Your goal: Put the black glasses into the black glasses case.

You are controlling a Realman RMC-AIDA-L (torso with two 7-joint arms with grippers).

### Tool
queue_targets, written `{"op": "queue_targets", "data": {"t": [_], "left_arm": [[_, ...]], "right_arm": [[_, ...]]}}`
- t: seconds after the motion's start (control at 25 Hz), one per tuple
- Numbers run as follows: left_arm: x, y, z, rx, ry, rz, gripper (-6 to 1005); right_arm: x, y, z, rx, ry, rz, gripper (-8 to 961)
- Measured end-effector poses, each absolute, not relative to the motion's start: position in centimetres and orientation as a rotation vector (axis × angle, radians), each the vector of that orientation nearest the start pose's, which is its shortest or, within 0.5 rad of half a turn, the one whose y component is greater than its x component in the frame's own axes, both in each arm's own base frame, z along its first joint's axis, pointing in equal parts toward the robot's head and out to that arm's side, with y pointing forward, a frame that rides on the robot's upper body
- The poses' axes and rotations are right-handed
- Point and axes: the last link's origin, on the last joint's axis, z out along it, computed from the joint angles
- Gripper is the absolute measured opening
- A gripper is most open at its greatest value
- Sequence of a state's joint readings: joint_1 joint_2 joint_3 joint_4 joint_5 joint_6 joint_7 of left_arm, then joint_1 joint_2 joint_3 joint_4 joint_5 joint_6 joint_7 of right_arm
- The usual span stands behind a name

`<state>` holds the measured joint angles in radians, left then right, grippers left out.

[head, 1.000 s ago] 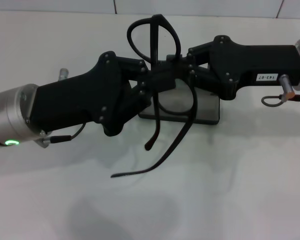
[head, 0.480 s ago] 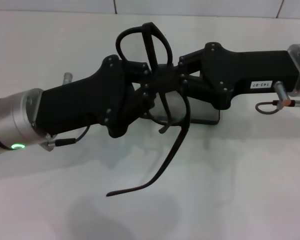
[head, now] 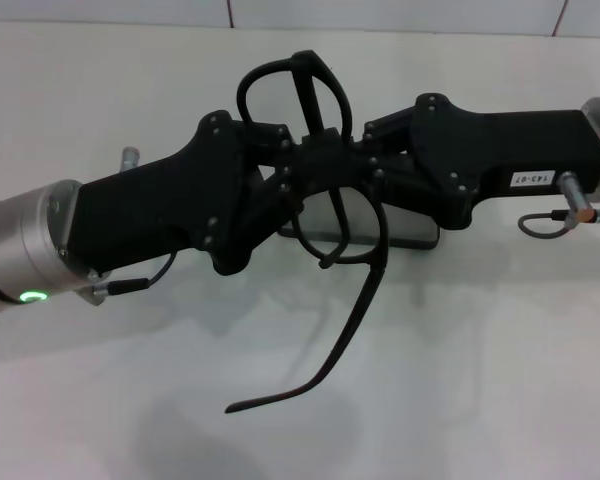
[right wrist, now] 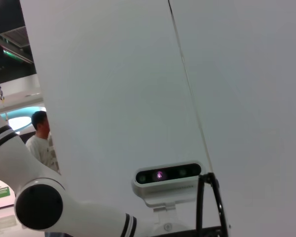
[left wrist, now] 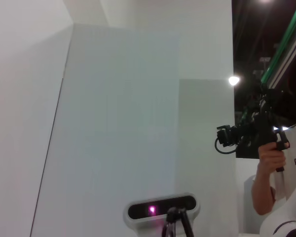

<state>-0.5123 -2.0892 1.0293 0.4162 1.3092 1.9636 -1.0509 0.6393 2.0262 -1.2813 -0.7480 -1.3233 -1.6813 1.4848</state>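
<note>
in the middle of the frame, the left gripper (head: 292, 172) and right gripper (head: 365, 165) both pinch the black glasses (head: 320, 150) above the black glasses case (head: 420, 232).

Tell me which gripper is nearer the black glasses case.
Right. The right gripper hangs directly above the black glasses case; the left gripper is over its left end.

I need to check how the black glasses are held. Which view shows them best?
The head view: the black glasses hang between the left gripper and right gripper, above the black glasses case. The right wrist view shows only thin black pieces, perhaps theirs; the left wrist view shows nothing certain.
</note>
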Motion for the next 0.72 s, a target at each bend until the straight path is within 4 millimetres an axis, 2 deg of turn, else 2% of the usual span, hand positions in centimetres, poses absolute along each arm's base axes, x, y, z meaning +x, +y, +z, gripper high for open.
{"op": "queue_targets", "data": {"t": [0.52, 0.72], "left_arm": [[-19.2, 26.8, 0.0, -2.609, -0.107, -1.737, 50], [-19.8, 26.5, 0.5, -2.575, -0.12, -1.743, 50]], "right_arm": [[13.9, 33.2, -0.2, -2.936, 0.277, 1.283, 69], [15.2, 33.1, 1.3, -2.85, 0.296, 1.346, 69]]}}
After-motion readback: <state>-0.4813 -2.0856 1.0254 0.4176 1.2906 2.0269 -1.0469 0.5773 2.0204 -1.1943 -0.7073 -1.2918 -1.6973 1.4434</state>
